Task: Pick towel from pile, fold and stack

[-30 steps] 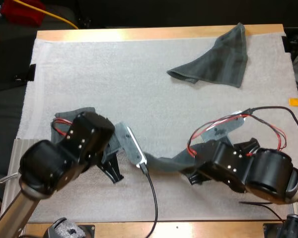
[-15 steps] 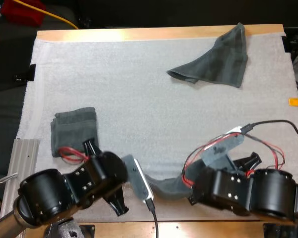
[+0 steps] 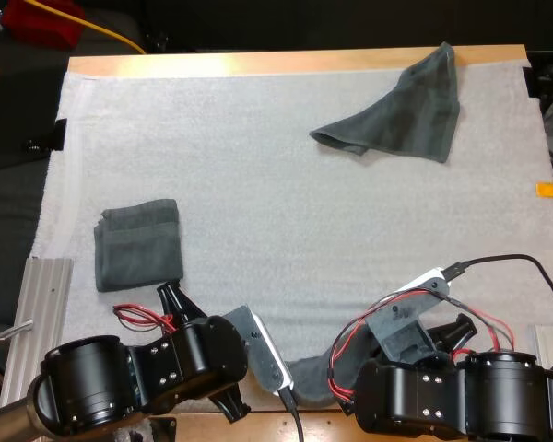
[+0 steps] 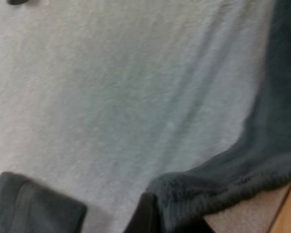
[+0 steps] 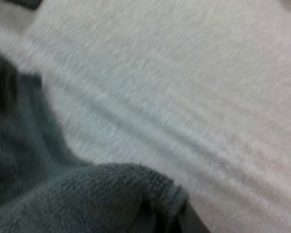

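Down at the bench's (image 3: 258, 63) near edge, left pincer (image 4: 157, 221) and right pincer (image 5: 178, 214) each clamp the towel (image 3: 309, 379). A folded towel (image 3: 138, 242) lies by the left edge, a crumpled towel (image 3: 401, 109) far right.

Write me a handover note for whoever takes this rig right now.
Left gripper: shut on one end of the stretched towel.
Right gripper: shut on its other end, at the near edge of the mat.
Folded towel: on the mat's left side.
Crumpled towel: far right, not yet picked.
Done: one towel folded.
Left: fold the stretched towel, stack it on the folded towel, then do the crumpled towel.
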`<state>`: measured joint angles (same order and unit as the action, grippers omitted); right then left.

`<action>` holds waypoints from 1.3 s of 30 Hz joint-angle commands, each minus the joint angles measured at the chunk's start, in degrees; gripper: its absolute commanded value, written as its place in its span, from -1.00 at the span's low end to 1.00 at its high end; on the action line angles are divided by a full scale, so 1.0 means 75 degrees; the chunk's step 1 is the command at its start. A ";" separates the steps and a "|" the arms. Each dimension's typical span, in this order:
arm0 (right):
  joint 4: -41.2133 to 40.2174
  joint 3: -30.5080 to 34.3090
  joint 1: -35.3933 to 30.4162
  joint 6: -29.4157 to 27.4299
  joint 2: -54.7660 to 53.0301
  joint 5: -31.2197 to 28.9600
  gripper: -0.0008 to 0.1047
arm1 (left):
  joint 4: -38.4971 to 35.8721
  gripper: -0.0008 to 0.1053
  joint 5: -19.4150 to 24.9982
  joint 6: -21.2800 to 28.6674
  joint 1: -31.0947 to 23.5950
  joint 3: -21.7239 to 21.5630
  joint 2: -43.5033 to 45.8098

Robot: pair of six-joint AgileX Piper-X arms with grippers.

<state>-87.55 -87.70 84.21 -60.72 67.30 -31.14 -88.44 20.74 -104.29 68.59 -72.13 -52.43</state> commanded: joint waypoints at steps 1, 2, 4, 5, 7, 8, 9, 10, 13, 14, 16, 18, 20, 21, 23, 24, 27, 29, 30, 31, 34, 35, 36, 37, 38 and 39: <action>-0.0443 0.0003 0.0002 0.0024 -0.0059 -0.0241 -0.96 | -0.0215 -0.98 0.0290 -0.0078 0.0032 0.0077 0.0057; -0.0430 0.0031 -0.0031 0.0024 -0.0059 -0.0285 -0.96 | -0.0214 -0.98 0.0319 -0.0047 0.0032 0.0139 0.0057; -0.0430 0.0194 -0.0208 0.0024 -0.0059 -0.0274 -0.96 | -0.0198 -0.98 0.0437 -0.0019 0.0032 0.0395 0.0057; -0.0428 0.0241 -0.0265 0.0024 -0.0059 -0.0251 -0.96 | -0.0183 -0.98 0.0446 -0.0022 0.0032 0.0489 0.0057; -0.0356 0.0465 -0.0551 -0.0054 -0.0059 -0.0181 -0.96 | -0.0178 -0.98 0.0487 -0.0022 0.0032 0.0812 0.0057; -0.0319 0.0528 -0.0626 -0.0100 -0.0059 -0.0160 -0.96 | -0.0152 -0.98 0.0511 -0.0022 0.0032 0.0871 0.0057; -0.0247 0.0637 -0.0764 -0.0172 -0.0059 -0.0151 -0.96 | -0.0103 -0.98 0.0591 -0.0022 0.0032 0.0996 0.0057; -0.0183 0.0720 -0.0867 -0.0236 -0.0059 -0.0137 -0.96 | -0.0050 -0.98 0.0680 -0.0019 0.0032 0.1082 0.0057; 0.0090 0.0961 -0.1132 -0.0549 -0.0059 -0.0058 -0.96 | 0.0119 -0.98 0.0797 0.0092 0.0000 0.1201 0.0057; 0.0188 0.0990 -0.1176 -0.0638 -0.0059 -0.0028 -0.96 | 0.0180 -0.98 0.0841 0.0102 -0.0017 0.1227 0.0057; 0.0486 0.1116 -0.1374 -0.0839 -0.0059 0.0013 -0.96 | 0.0420 -0.98 0.0936 0.0188 -0.0115 0.1317 0.0057; 0.0718 0.1213 -0.1547 -0.0989 -0.0059 0.0013 -0.96 | 0.0577 -0.98 0.0953 0.0302 -0.0258 0.1397 0.0057; 0.0916 0.1288 -0.1721 -0.1092 -0.0059 0.0013 -0.96 | 0.0750 -0.98 0.0992 0.0442 -0.0446 0.1498 0.0057; 0.1070 0.1353 -0.1833 -0.1179 -0.0059 0.0013 -0.96 | 0.0846 -0.98 0.0997 0.0560 -0.0557 0.1561 0.0057; 0.1419 0.1494 -0.2113 -0.1461 -0.0059 0.0013 -0.96 | 0.1116 -0.98 0.1008 0.0800 -0.0848 0.1692 0.0057; 0.1533 0.1533 -0.2191 -0.1542 -0.0059 0.0013 -0.96 | 0.1195 -0.98 0.1011 0.0849 -0.0930 0.1728 0.0057; 0.2063 0.1692 -0.2567 -0.1858 -0.0043 0.0024 -0.96 | 0.1544 -0.98 0.1067 0.1117 -0.1310 0.1843 0.0057; 0.2277 0.1751 -0.2790 -0.2023 -0.0021 0.0029 -0.96 | 0.1869 -0.98 0.1084 0.1338 -0.1559 0.1928 0.0057; 0.2353 0.1763 -0.2934 -0.2088 0.0018 0.0076 -0.96 | 0.2084 -0.98 0.1081 0.1495 -0.1704 0.1983 0.0057; 0.2445 0.1761 -0.3085 -0.2195 0.0087 0.0128 -0.96 | 0.2350 -0.98 0.1056 0.1638 -0.1863 0.2056 0.0057; 0.2798 0.1761 -0.3422 -0.2512 0.0303 0.0369 -0.96 | 0.2824 -0.98 0.1034 0.1967 -0.2224 0.2250 0.0041; 0.2851 0.1761 -0.3470 -0.2556 0.0366 0.0410 -0.96 | 0.2875 -0.98 0.1034 0.2012 -0.2280 0.2272 0.0041; 0.2998 0.1761 -0.3593 -0.2658 0.0478 0.0449 -0.96 | 0.3004 -0.98 0.1034 0.2121 -0.2432 0.2325 0.0039; 0.3105 0.1761 -0.3677 -0.2745 0.0573 0.0472 -0.96 | 0.3114 -0.98 0.1034 0.2232 -0.2571 0.2359 0.0017; 0.3151 0.1761 -0.3737 -0.2749 0.0638 0.0507 -0.96 | 0.3228 -0.98 0.1034 0.2324 -0.2684 0.2388 0.0016; 0.3226 0.1761 -0.3829 -0.2753 0.0741 0.0595 -0.96 | 0.3402 -0.98 0.1034 0.2490 -0.2836 0.2427 0.0018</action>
<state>-63.53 -74.43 55.69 -80.64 73.04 -27.11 -64.16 27.76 -85.86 47.31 -53.91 -52.55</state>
